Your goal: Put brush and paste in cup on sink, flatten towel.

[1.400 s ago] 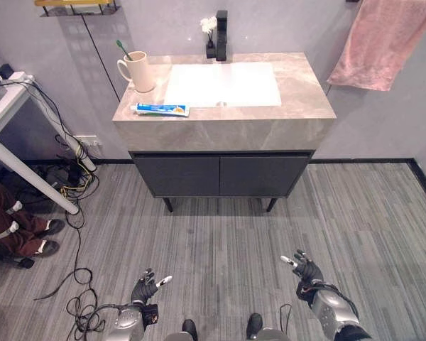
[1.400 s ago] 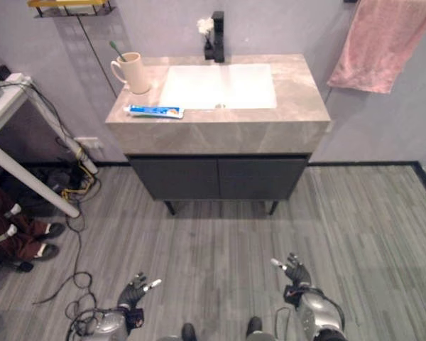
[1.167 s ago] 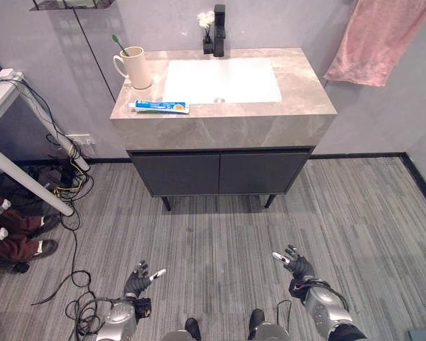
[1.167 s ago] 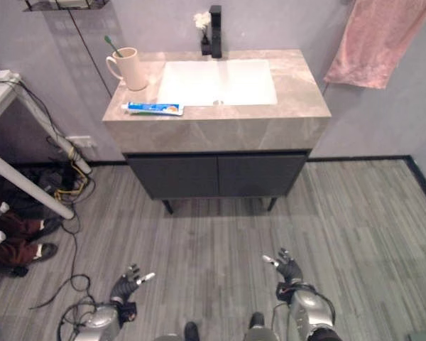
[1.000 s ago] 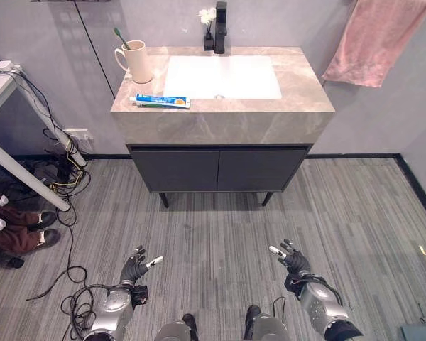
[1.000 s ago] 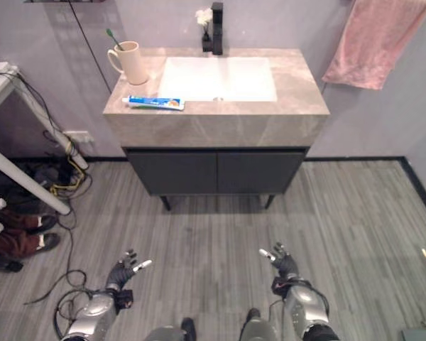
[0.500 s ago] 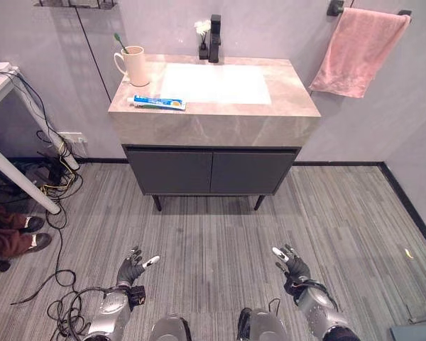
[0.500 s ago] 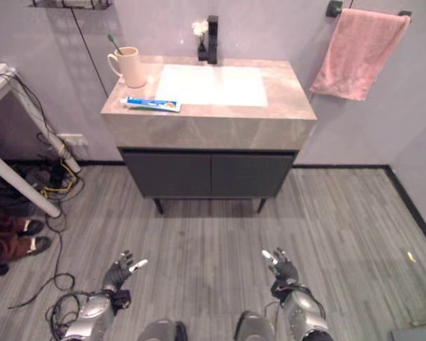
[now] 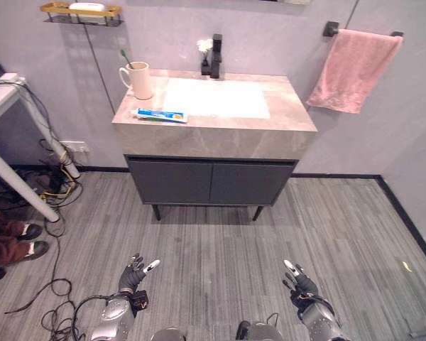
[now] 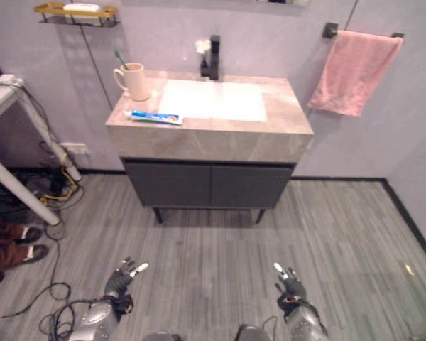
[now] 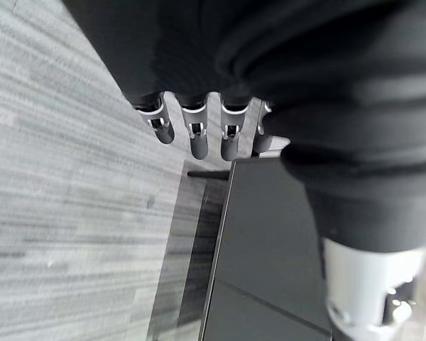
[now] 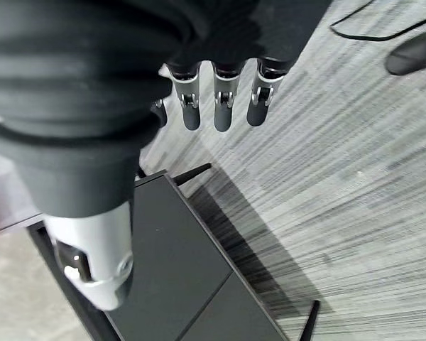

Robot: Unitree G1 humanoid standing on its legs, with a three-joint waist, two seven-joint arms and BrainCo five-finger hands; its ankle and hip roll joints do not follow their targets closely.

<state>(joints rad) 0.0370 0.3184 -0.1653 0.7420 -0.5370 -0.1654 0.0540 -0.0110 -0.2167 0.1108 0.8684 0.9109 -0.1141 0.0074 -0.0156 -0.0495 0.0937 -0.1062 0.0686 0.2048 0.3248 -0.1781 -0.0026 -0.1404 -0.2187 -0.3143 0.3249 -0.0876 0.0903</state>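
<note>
A cream cup (image 9: 139, 79) stands at the back left of the marble sink counter (image 9: 291, 121), with a green toothbrush (image 9: 125, 57) upright in it. A blue and white toothpaste tube (image 9: 160, 114) lies flat near the counter's front left edge. A pink towel (image 9: 353, 69) hangs rumpled from a wall bar to the right of the sink. My left hand (image 9: 133, 273) and right hand (image 9: 298, 282) hang low over the floor, far in front of the cabinet, fingers relaxed and holding nothing.
A white basin (image 9: 216, 97) and a black tap (image 9: 216, 55) take the counter's middle. Dark cabinet doors (image 9: 210, 183) sit below. A white table leg (image 9: 20, 186), wall sockets with cables and a person's shoes (image 9: 14, 241) are at the left. A gold shelf (image 9: 79, 12) hangs above.
The whole picture has shifted: the camera has tilted up and the sink looks a little farther off. Both hands sit lower in the view, still open.
</note>
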